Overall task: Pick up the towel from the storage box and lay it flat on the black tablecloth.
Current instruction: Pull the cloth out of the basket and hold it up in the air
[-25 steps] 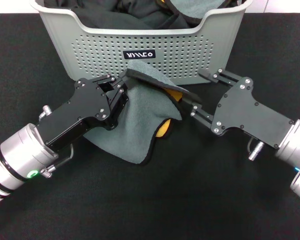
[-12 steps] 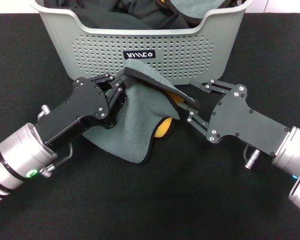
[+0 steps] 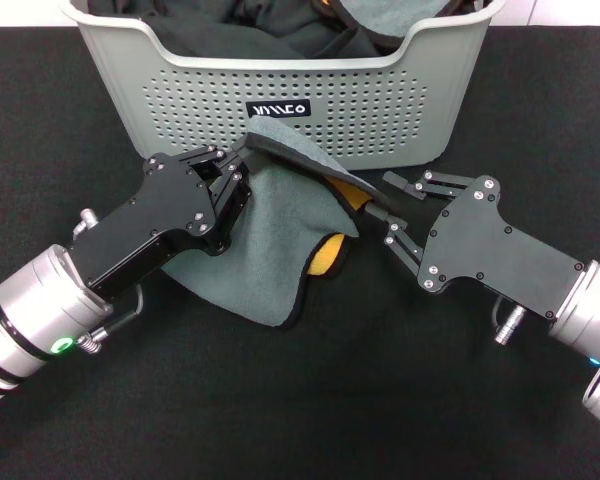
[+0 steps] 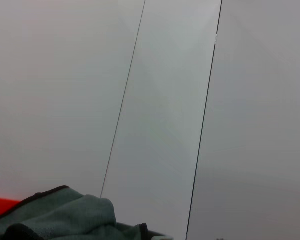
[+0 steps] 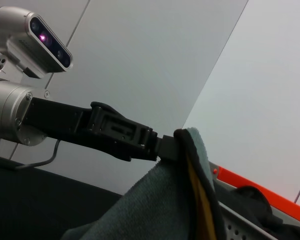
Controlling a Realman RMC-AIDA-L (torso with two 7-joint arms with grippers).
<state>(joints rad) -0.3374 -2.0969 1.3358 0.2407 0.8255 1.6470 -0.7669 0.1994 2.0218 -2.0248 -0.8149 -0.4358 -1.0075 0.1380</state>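
The left gripper [image 3: 230,160] is closed on the far left corner of the towel [image 3: 270,235], pinching the black-edged rim just in front of the storage box [image 3: 130,75]. The right gripper [image 3: 392,205] is spread, one finger above and one below the towel's right corner, which is not yet clamped; whether the tips touch the cloth cannot be told.

The towel is held out of the box: its far edge is lifted between the two grippers, while its near part sags onto the black tablecloth [image 3: 310,400], grey-teal face up, with yellow showing at a fold on the right.

For the step in hand, the right corner should be pinched firmly on the edging before anything is pulled. The corners are then best drawn apart, left and right, until the fold opens, and lowered toward the near side, clear of the box.
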